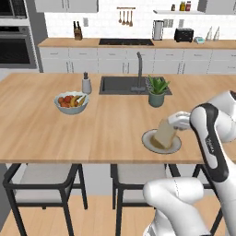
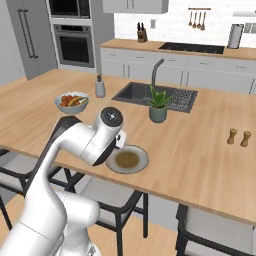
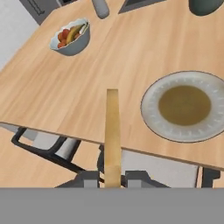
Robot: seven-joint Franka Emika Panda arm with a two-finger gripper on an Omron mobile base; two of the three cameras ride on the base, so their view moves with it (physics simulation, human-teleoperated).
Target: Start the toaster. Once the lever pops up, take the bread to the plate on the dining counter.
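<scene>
My gripper is shut on the bread, a thin tan slice that I see edge-on in the hand view. From the left base view the bread hangs tilted over the plate, held by the gripper from the right. The round grey-olive plate sits near the front edge of the dining counter, just right of the slice in the hand view. My arm hides the hand in the right base view, where the plate shows beside it. The black toaster stands on the far back worktop.
A fruit bowl, a small grey bottle, a potted plant and the sink with its faucet share the counter. Two shakers stand at the right. Dark-framed chairs are tucked under the near edge.
</scene>
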